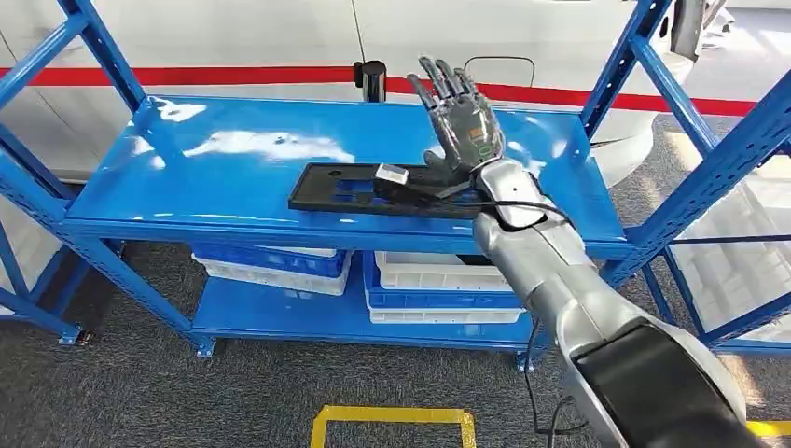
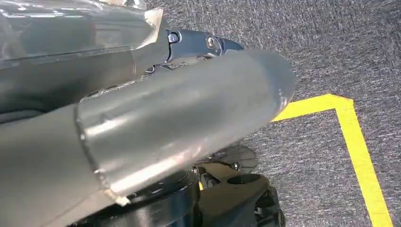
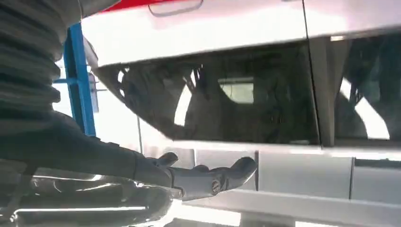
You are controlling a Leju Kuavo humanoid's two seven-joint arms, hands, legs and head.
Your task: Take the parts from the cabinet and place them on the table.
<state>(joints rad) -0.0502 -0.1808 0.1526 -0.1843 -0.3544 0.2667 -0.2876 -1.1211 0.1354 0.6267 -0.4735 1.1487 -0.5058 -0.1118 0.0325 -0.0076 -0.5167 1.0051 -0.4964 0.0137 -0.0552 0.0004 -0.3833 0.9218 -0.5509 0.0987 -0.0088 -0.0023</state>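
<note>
Head view: the right hand (image 1: 460, 117) is raised above the glossy blue metal shelf (image 1: 233, 159), fingers spread and holding nothing. The flat black rectangular plastic part (image 1: 359, 189) lies near the shelf's front edge, just under the wrist; bare shelf extends to its left. Left wrist view: grey carpet with a yellow tape corner (image 2: 347, 123); the left hand's fingers cannot be told. Right wrist view: thumb (image 3: 213, 182) extended, touching nothing.

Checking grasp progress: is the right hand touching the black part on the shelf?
Cannot tell. In the head view the open right hand overlaps the black part, hiding any contact.
</note>
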